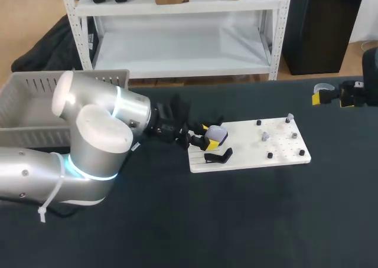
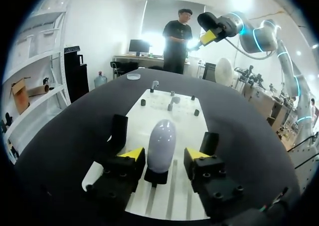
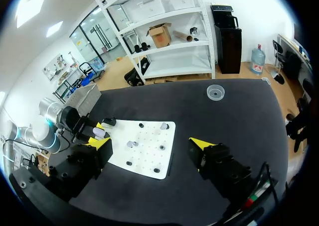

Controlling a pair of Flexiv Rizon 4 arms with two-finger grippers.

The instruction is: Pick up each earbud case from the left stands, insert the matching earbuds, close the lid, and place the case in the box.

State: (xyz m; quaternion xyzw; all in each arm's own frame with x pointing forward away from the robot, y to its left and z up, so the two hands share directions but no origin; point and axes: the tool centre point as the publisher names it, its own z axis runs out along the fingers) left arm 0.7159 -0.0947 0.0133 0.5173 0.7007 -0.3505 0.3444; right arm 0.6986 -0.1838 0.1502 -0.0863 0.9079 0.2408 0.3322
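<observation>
Lavender, glossy and egg-shaped, the earbud case is seen upright on a small black stand at the left end of a flat white board. It is straddled by the left gripper. The blocky black fingers with wedge-shaped yellow tips sit one on each side, jaws apart. A narrow gap is visible on each side, so no clamping is shown.

A second stand, black, angular and bare, is located just near of the case on the same end of the board. Short round black pegs are spread over the right half. Two small pale grey earbuds are also seen there, one about mid-board and one at the far right corner. The tabletop is dark and matte.

The left arm has smooth silver-grey shells, rounded joints and lit cyan rings. It is brought in from the near left with the elbow folded, and the wrist is stretched out low toward the board.

The right gripper is held raised over the far right of the table, well apart from the board and angled down toward it. Its jaws are wide apart with nothing gripped.

The grey slatted plastic box is located at the far left, behind the left arm. A small clear round dish is set on the table beyond the board's far right.
</observation>
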